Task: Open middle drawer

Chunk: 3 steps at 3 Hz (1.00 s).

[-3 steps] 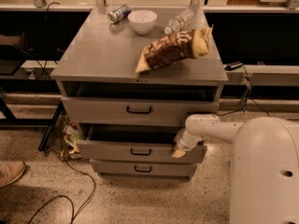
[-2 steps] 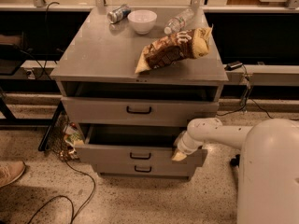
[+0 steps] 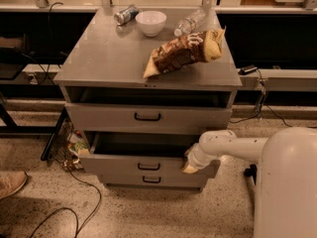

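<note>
Camera view, middle drawer (image 3: pixel 119 163) standing partly out, end effector (image 3: pixel 190 167) at its front's three o'clock end, grip impossible to tell, chip bag (image 3: pixel 185 53) on table (image 3: pixel 99 58) above

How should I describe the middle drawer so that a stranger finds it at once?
On the grey cabinet, three drawer fronts are stacked. The middle drawer is the second one, with the gripper at its right end. It sticks out farthest of the three.
</note>
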Available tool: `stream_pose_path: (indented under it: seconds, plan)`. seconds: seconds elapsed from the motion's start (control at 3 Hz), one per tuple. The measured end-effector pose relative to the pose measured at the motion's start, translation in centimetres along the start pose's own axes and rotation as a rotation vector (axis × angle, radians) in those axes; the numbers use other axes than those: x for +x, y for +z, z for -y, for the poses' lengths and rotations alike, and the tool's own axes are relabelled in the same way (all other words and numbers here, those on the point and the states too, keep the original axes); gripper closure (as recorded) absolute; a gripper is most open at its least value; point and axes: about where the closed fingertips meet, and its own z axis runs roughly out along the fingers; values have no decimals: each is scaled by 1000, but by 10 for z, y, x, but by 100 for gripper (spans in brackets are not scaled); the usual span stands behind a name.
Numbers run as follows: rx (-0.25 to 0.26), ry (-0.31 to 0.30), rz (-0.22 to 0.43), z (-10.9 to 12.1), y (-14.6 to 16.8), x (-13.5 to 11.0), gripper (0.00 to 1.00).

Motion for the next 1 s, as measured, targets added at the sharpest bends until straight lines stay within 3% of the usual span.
stream_pose_path:
  seconds: [1.0]
  plan:
    - [0,0,0,1,-6,-2,100]
